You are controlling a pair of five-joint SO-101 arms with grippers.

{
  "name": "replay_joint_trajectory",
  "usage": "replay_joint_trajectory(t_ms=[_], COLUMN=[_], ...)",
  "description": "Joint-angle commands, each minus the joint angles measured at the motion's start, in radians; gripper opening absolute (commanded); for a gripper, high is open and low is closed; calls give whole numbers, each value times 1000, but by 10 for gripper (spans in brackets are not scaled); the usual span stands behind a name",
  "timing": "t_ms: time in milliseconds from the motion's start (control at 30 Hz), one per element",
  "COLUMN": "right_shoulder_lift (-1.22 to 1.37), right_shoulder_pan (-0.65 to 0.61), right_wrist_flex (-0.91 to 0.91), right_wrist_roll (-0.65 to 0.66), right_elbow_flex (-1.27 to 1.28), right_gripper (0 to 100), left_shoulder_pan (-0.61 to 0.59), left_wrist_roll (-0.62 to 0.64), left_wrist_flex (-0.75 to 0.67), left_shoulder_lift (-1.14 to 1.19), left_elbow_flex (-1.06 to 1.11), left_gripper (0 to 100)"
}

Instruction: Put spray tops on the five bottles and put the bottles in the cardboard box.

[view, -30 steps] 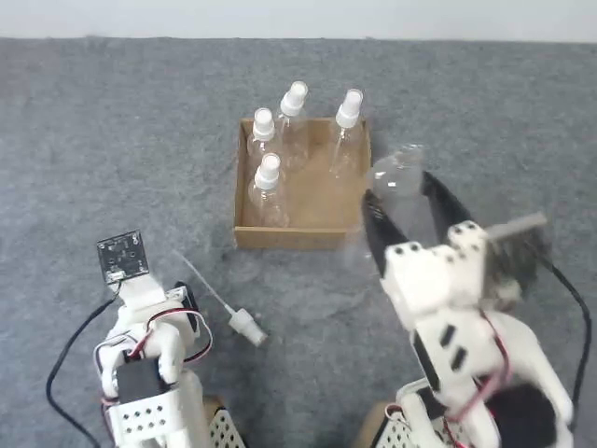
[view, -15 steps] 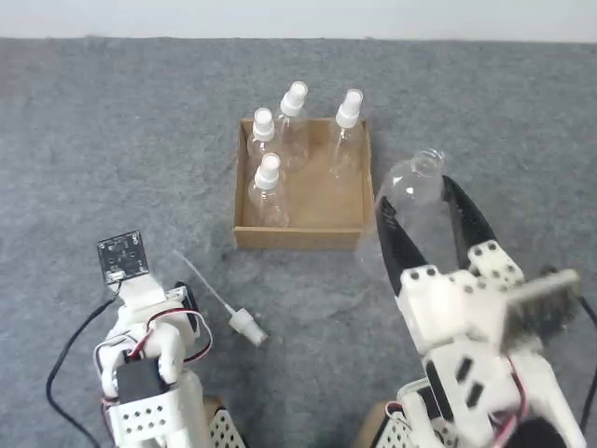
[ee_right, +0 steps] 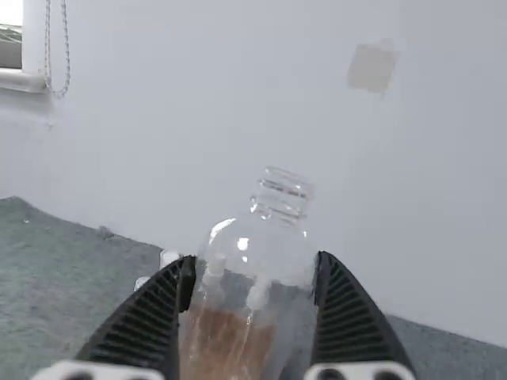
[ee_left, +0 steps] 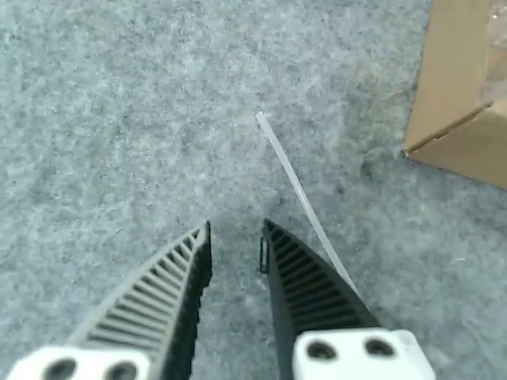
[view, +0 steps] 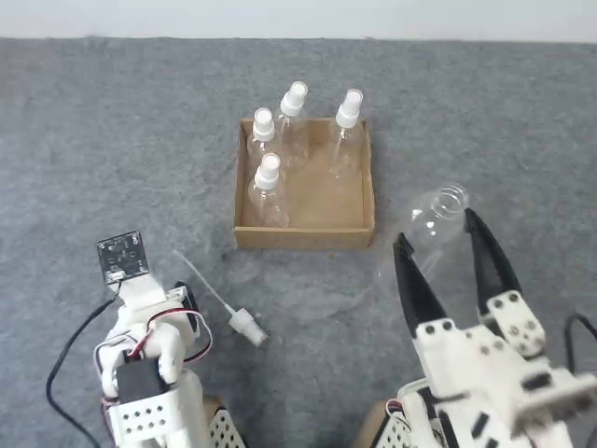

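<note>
I held the uncapped bottle [view: 438,207] in my right gripper [view: 436,227] just off the box's [view: 303,239] right front corner, seemingly off the carpet, while my left gripper [ee_left: 235,229] stood narrowly parted beside the loose spray top [view: 247,324] in front of the box.

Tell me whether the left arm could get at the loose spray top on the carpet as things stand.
Probably yes. The spray top lies on the carpet close beside the left arm, its tube right by the slightly open jaws, with nothing lying between them.
</note>
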Motion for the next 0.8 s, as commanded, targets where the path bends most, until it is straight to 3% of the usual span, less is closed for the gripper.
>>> replay_joint_trajectory(t_ms=[0,267,767], right_shoulder_lift=[-8,-8,-8], right_shoulder_pan=[-5,-102,-93], right_wrist_flex=[2,2,4], right_wrist_roll=[14,15,21], right_elbow_flex=[64,157,275], right_gripper=[38,38,38], left_shoulder_pan=[3,-5,0], left_wrist_roll=[-6,-8,-25], left_wrist_flex=[2,-6,-6], left_shoulder_lift=[-18,-18,-18], left_elbow_flex=[-7,-51,-309], left_gripper=[98,96,96])
